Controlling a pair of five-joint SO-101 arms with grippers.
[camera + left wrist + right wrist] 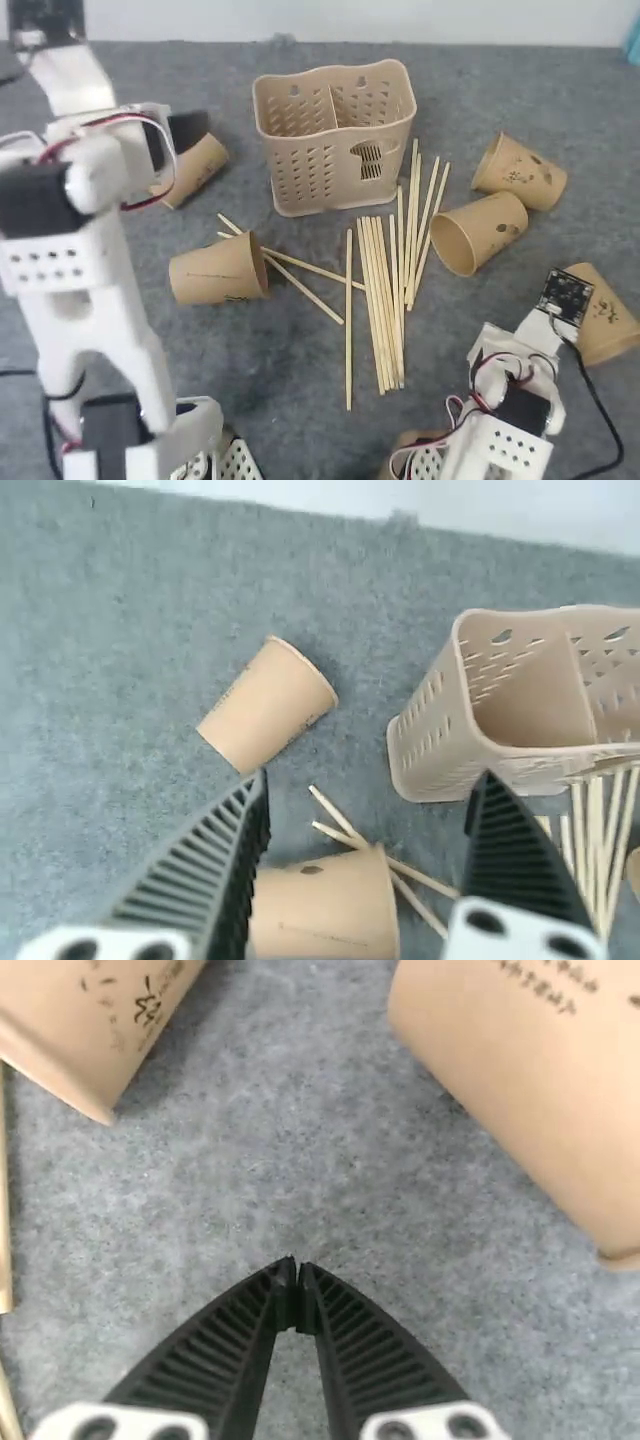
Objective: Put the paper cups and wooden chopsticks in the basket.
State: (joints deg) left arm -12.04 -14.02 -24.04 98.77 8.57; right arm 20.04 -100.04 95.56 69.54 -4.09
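Basket (318, 175) upright at far centre of table (290, 390); cups and sticks all outside it.
5 paper cups (482, 232) lie on their sides: 2 left of basket, 3 right. Chopsticks (385, 300) strewn near side of basket. L pincer (374, 777) wide open above near-left cup (322, 915); R pincer (296, 1265) closed, empty, btwn right cups.

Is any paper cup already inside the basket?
No, both compartments of the basket are empty; the paper cups lie outside it.
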